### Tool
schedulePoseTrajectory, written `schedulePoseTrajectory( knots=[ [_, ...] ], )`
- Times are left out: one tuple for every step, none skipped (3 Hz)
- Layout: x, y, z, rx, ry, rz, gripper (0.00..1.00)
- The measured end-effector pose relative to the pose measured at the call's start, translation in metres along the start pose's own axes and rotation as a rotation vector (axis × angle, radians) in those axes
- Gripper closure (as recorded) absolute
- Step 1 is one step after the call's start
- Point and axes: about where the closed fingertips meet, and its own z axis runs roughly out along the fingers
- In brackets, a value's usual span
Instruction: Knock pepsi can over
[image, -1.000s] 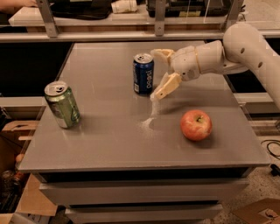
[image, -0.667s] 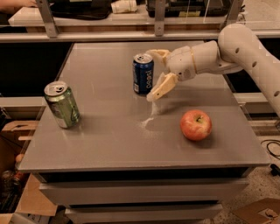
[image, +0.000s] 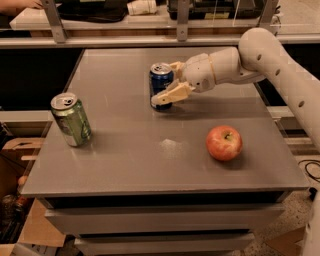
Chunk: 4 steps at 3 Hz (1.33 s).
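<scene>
The pepsi can (image: 159, 77), dark blue with a silver top, stands upright at the back middle of the grey table (image: 125, 165). My gripper (image: 164, 84) reaches in from the right and is at the can. Its fingers are spread open. One finger (image: 169, 94) lies across the can's front lower right side, and the other shows behind the can's upper right. The can's right side is hidden by the gripper.
A green and silver can (image: 71, 120) stands upright near the table's left edge. A red apple (image: 224, 143) lies at the front right. A railing and a counter with clutter run behind the table. Cardboard boxes (image: 15, 155) sit on the floor at the left.
My gripper has moved left from beside the can until its fingers are on either side of it. The can still stands upright.
</scene>
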Motion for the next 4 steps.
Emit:
schedulePoseTrajectory(
  knots=[
    [0.001,-0.001,0.001,-0.007,-0.007,0.001,0.62],
    [0.003,-0.003,-0.003,-0.002,0.010,-0.001,0.87],
    [0.005,-0.006,-0.012,0.023,0.085,-0.019,1.00],
    [0.004,-0.008,-0.025,0.063,0.182,-0.049,1.00]
  ],
)
